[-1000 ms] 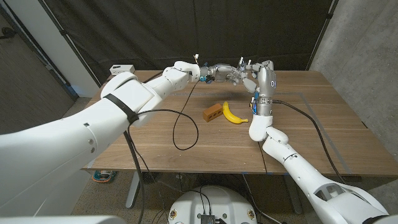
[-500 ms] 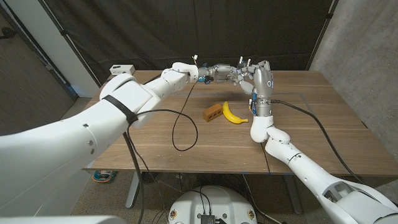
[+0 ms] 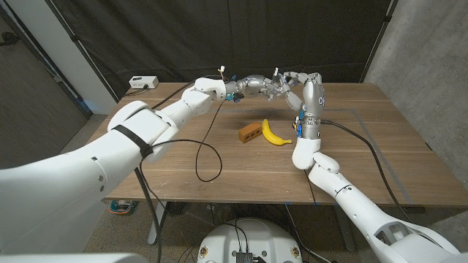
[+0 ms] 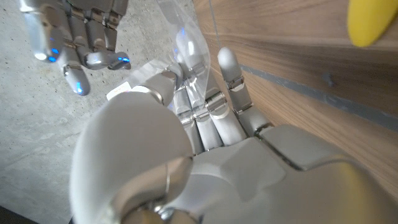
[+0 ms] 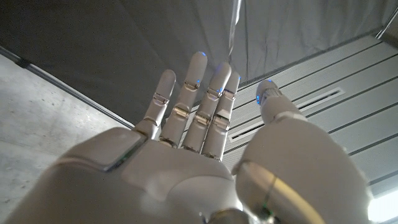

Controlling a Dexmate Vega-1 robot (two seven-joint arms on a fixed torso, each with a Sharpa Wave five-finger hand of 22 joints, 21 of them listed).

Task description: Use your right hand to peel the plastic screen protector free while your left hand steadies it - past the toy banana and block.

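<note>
The wooden table (image 3: 380, 157) is carrying everything, and both arms are reaching over its far middle, raised above the surface. The left hand (image 3: 257, 85) is holding the clear plastic sheet (image 4: 186, 53): in the left wrist view its fingers (image 4: 214, 115) are lying close together with the crinkled film running across them and out past the fingertips. How the thumb is bearing on the film is not clear. The right hand (image 3: 296, 82) is hanging just beside it, on the film's far end. In the right wrist view its fingers (image 5: 193, 106) are standing straight and a little apart, the thumb off to one side, with nothing between them; a thin strip of the film is showing beyond the fingertips. Whether those fingertips are touching the film I cannot tell. Nearer the robot, the toy banana (image 3: 273, 134) and the brown block (image 3: 250, 132) are lying side by side on the table, well below the hands. A black cable (image 3: 208, 150) is looping across the wood to their left.
</note>
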